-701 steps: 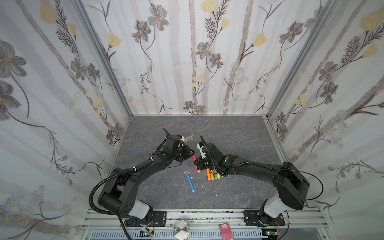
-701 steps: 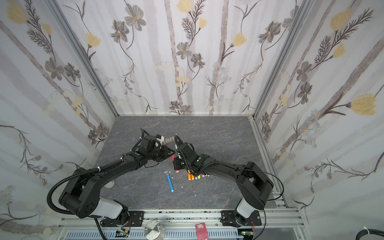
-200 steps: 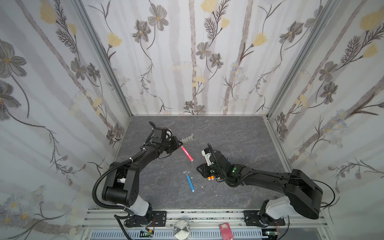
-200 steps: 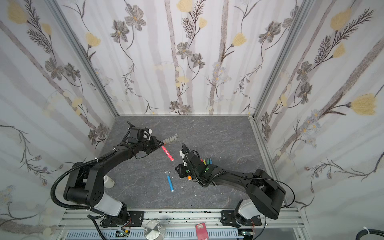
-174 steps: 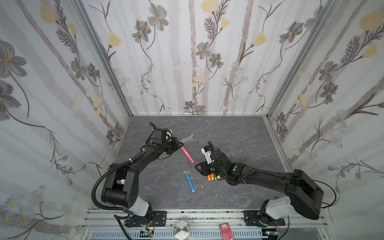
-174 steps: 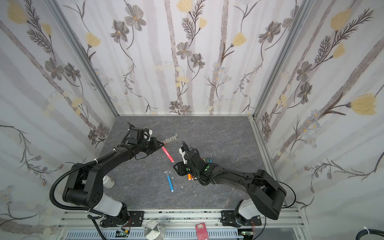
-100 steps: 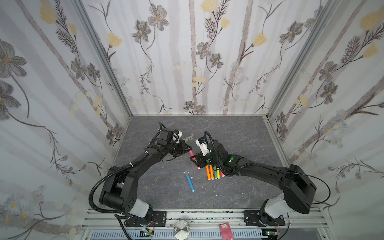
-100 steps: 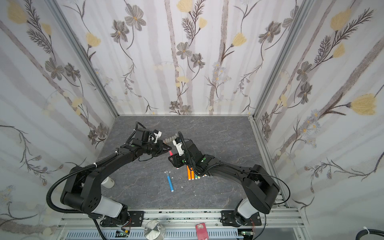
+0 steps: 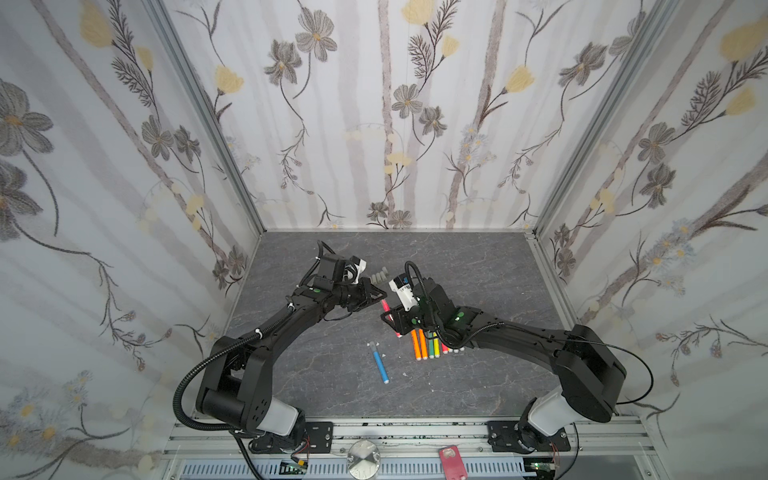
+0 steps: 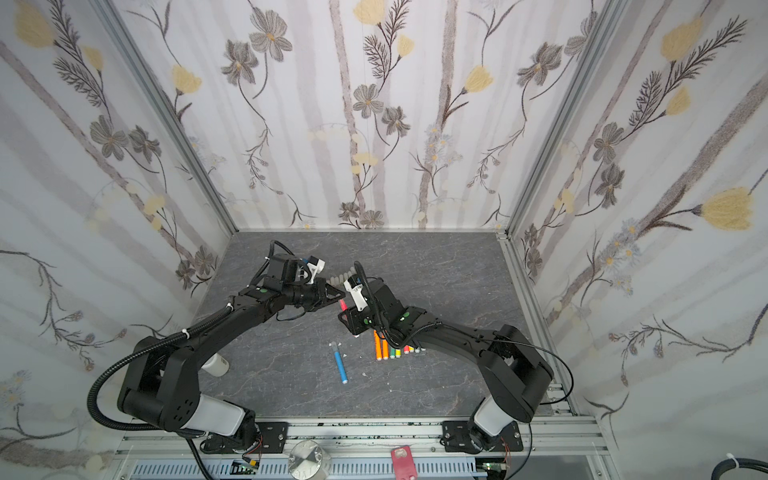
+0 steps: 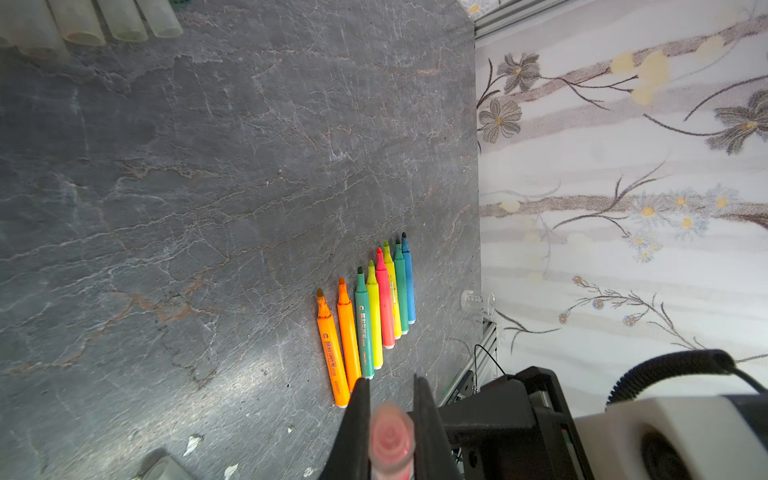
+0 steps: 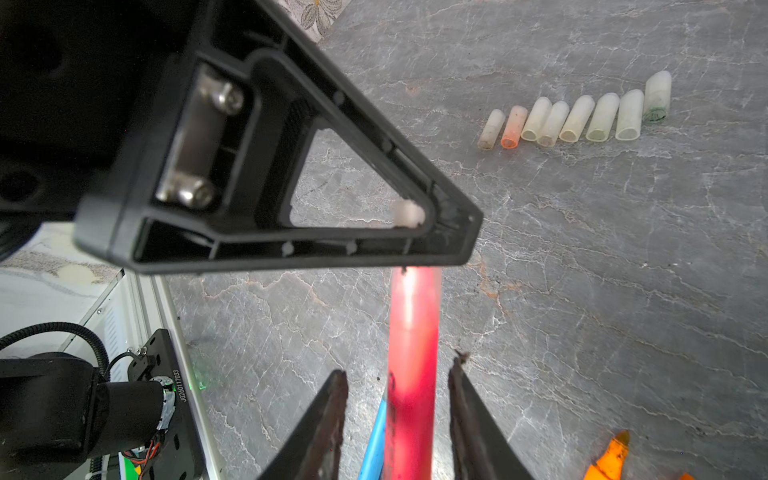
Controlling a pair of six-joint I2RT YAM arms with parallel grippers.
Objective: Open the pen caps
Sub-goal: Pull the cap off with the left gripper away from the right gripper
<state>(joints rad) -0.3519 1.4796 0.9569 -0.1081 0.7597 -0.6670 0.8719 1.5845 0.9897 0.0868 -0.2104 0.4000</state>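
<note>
right gripper (image 12: 397,368) newly astride pink pen (image 12: 413,316)

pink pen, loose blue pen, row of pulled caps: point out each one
pink pen (image 12: 411,332): right wrist view, middle of the barrel
blue pen (image 9: 379,362): in a top view, middle of the barrel
row of caps (image 12: 577,118): right wrist view, side of a middle cap

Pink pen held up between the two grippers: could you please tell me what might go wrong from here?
The right gripper straddles the pink pen with its jaws visibly apart; pulling before they close would likely just slip along the barrel.
Only the left gripper clamps the pen, at one end; a jolt could drop it onto the row of uncapped pens lying nearby.
</note>
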